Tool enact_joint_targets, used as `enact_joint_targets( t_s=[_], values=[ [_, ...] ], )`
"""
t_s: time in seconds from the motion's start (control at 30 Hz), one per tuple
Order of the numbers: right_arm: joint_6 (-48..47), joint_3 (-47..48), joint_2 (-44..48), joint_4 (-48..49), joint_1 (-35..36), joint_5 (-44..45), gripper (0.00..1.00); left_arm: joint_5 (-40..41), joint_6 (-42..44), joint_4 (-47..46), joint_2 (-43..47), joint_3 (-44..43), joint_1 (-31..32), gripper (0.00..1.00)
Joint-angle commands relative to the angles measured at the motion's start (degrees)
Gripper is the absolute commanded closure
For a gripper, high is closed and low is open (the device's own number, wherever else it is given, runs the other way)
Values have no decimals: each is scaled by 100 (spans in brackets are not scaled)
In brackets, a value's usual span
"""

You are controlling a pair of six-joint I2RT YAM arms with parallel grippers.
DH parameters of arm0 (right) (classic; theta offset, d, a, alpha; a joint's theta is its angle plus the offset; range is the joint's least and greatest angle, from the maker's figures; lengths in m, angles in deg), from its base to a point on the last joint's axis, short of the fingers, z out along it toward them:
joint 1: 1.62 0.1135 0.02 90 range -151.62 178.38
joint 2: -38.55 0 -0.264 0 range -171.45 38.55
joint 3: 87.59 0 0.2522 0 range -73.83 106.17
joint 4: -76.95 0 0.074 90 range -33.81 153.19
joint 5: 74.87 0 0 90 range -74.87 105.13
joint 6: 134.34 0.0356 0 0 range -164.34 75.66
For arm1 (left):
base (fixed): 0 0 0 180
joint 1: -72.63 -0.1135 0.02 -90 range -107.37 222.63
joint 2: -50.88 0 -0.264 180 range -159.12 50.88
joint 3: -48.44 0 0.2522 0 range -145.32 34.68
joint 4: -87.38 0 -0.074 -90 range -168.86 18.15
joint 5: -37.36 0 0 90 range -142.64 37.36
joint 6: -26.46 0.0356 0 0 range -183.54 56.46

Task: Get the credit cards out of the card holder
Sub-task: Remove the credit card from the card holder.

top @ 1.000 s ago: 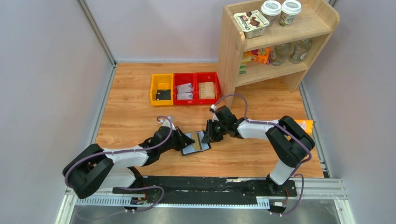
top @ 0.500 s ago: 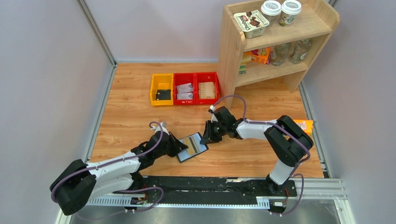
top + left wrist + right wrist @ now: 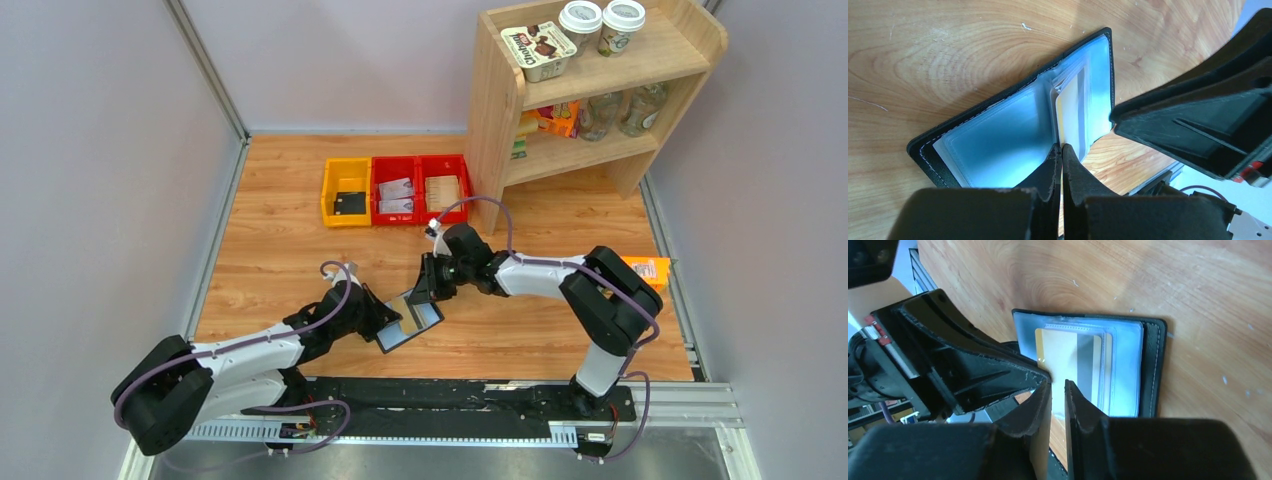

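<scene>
The card holder [image 3: 412,318] is a black wallet with blue lining, lying open near the table's front middle. My left gripper [image 3: 385,322] is shut on its near edge [image 3: 998,145], its fingertips [image 3: 1062,149] pressed together at the lining. A gold card with a grey stripe [image 3: 1060,352] sits in a clear sleeve and also shows in the left wrist view [image 3: 1070,115]. My right gripper [image 3: 428,288] hovers at the wallet's far edge [image 3: 1148,365]. Its jaws [image 3: 1058,386] stand a narrow gap apart at the card's edge. No black card shows in the wallet.
A yellow bin [image 3: 346,192] holds a small black rectangle. Two red bins [image 3: 396,190] [image 3: 444,188] beside it hold whitish cards and tan pieces. A wooden shelf [image 3: 590,90] stands at the back right. An orange carton [image 3: 650,268] lies at the right edge.
My left gripper has drawn the wallet toward the near left and tilted it. My right gripper has followed left and now sits at the wallet's far edge.
</scene>
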Motion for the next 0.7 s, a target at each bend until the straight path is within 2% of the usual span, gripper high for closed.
enact_joint_targets(
  t_s=[0.0, 0.27, 0.47, 0.67],
  values=[
    [141, 120, -454, 405, 20, -155, 84, 15, -47, -36, -85, 135, -6, 100],
    [264, -188, -710, 133, -103, 249, 91, 50, -433, -107, 73, 408, -6, 100],
    [264, -328, -815, -43, -244, 364, 91, 77, -618, -72, 301, 522, -6, 100],
    [264, -337, -859, -79, -244, 355, 91, 77, -653, -98, 451, 584, -6, 94]
  ],
)
